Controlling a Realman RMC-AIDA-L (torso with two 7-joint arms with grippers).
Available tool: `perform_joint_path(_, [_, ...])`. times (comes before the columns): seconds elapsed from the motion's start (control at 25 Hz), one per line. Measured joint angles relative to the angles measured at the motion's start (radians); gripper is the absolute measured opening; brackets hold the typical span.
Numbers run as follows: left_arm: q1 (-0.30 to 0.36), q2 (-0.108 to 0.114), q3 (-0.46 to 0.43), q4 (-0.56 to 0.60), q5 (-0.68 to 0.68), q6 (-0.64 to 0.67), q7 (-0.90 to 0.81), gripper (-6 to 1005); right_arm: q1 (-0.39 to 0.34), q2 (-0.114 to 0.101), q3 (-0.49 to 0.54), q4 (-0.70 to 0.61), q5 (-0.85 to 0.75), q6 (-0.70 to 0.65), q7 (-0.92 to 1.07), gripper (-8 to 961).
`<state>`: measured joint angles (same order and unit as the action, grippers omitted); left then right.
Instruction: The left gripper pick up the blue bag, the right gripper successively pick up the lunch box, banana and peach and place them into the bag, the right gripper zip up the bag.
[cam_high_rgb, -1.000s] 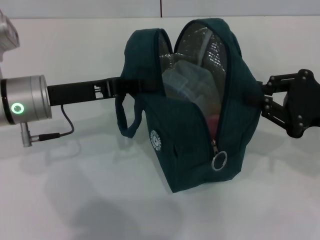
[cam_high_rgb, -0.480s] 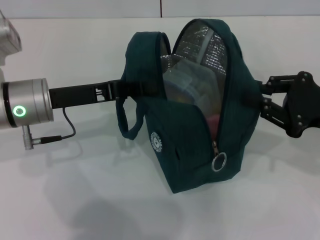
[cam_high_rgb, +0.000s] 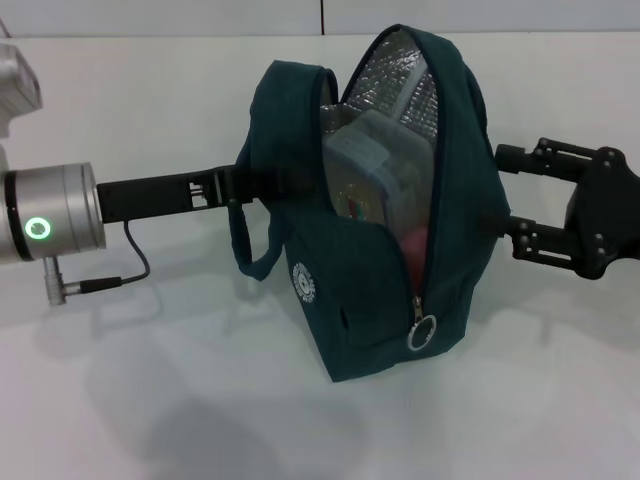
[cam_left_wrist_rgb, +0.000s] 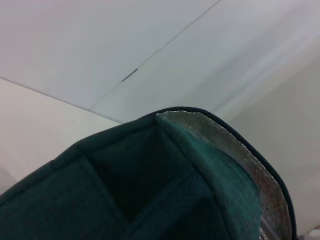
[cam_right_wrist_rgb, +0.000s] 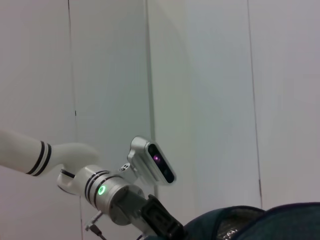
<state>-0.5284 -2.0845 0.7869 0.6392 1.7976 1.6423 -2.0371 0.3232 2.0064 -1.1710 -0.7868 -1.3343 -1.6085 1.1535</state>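
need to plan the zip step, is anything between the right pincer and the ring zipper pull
Yes. The right pincer sits to the right of the blue bag, and the bag's right side panel lies between it and the ring zipper pull on the front.

Left gripper (cam_high_rgb: 262, 183) reaches in level from the left, clamped shut; right gripper (cam_high_rgb: 500, 190) opposite it, fingers spread apart.

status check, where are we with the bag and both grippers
Left gripper shut on the blue bag, holding its left side. Right gripper open beside its right side. Bag unzipped, lunch box and peach inside; zipper pull low. Nothing blocking.
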Motion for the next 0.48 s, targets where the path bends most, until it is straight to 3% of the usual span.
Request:
perform_joint_path(0.16, [0.001,0.000,0.000,-0.009,0.000,-0.001,0.000,38,-0.008,0.000,0.017,0.009,0.007,-0.002,-0.002,621])
perform_joint_path(0.4, [0.004,0.000,0.000,-0.011,0.000,-0.001,0.001,39,-0.014,0.000,0.071,0.055,0.031,-0.113,-0.057,768])
perform_joint_path(0.48, [0.004,0.000,0.000,-0.011,0.000,-0.001,0.001,39,-0.017,-0.001,0.081,0.063,0.028,-0.188,-0.094,768])
